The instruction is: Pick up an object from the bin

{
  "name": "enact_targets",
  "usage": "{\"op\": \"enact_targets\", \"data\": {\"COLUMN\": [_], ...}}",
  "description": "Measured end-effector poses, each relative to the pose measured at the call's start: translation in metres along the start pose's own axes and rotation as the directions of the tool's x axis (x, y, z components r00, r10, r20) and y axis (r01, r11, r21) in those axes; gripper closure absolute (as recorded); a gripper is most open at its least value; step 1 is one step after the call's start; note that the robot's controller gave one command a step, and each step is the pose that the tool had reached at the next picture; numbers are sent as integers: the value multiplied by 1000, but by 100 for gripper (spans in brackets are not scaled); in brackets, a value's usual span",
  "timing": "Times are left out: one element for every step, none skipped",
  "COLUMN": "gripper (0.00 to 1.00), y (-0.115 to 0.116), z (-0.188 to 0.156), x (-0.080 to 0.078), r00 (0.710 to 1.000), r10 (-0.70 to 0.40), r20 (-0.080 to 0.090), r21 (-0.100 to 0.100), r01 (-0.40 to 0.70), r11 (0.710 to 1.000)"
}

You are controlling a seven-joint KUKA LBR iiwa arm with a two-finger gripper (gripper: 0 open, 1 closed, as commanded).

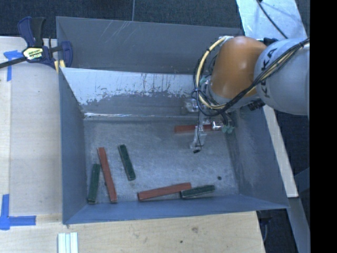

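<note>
So the pincer (197, 147) hangs tip-down over the right back part of the bin floor. It's a thin metal thing under the arm's glossy orange cover (237, 67), with yellow and black cables (202, 73) looped round it. I honestly can't tell if it's wide or narrow from this angle.

A flat reddish-brown bar (184, 129) lies crosswise right at the pincer's stem, just above its tip in the view and close to where the floor meets the back wall. It's short and straight-edged. Whether it's actually gripped or just sitting behind the pincer, I can't tell.

The grey metal bin (142, 83) has sloped walls. The back one is scuffed and scratched with streaky marks, and the floor looks dull and a bit speckled.

Everything else is well apart from the pincer:
- A long reddish-brown strip (164, 192) and a dark green stub (198, 192) lie end to end along the front wall.
- At front left, a dark green bar (126, 162) sits tilted on its own.
- Beside it, a reddish-brown slat (107, 174) and a dark green stick (93, 183) lie nearly side by side.

The middle of the floor is bare, so there's open room to the pincer's left and front. The right wall slopes up close by.
</note>
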State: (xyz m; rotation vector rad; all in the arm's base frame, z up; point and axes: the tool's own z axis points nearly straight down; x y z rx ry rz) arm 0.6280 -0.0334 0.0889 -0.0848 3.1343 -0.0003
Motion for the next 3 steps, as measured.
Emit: {"op": "enact_targets", "data": {"gripper": [0, 100, 100], "y": [-6, -7, 7], "z": [18, 17, -120], "x": [2, 0, 75], "r00": [1000, 1000, 969], "r10": [21, 25, -246], "r20": [-8, -3, 2], "r21": [-3, -1, 1], "r01": [-21, -25, 246], "r11": [1000, 1000, 969]}}
